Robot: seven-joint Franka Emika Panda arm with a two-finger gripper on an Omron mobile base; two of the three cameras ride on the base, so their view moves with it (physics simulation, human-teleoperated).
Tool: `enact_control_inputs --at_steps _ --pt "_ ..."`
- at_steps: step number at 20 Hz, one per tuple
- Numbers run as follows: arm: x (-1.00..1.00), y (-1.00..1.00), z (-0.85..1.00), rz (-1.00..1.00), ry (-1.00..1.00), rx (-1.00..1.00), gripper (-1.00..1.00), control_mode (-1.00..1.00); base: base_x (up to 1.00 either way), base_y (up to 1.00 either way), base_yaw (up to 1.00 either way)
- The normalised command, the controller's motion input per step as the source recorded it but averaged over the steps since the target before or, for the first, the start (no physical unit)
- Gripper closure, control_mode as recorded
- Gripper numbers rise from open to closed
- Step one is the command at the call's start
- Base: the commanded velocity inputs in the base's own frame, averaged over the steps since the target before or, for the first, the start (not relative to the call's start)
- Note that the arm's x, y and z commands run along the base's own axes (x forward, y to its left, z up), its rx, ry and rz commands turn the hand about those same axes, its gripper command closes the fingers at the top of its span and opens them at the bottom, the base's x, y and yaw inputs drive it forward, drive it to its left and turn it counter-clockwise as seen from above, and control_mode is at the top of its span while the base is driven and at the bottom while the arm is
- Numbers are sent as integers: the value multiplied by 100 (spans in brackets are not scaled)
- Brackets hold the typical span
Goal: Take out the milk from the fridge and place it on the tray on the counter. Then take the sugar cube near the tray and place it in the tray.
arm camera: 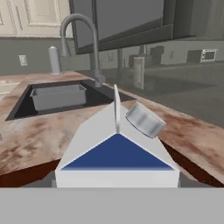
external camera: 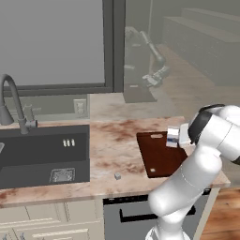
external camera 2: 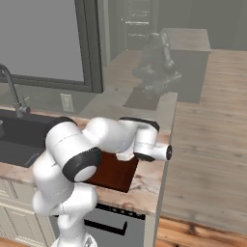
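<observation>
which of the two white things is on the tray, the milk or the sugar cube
The milk: the blue-banded carton stands over the dark tray, at the gripper. The tiny sugar cube lies on the bare counter, off the tray's near left corner.

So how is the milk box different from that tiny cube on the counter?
The milk is much bigger than the sugar cube. The milk has a blue band and gabled top; the sugar cube is plain. The milk is over the tray; the sugar cube sits on the counter beside it. Both are whitish.
</observation>
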Motion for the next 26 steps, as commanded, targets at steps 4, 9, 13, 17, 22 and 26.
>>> enact_control_inputs --at_steps 4,9,13,17,22,26 --pt "0 0 -41 0 7 10 100 -100 0 0 0" --pt "0 0 -39 0 5 5 100 -100 0 0 0" --pt "0 0 -35 0 1 0 100 -100 0 0 0" --pt "0 0 -30 0 0 0 100 -100 0 0 0" --pt "0 1 -35 0 0 0 100 -100 0 0 0" --pt "-4 16 -21 0 0 -1 -100 -100 0 0 0"
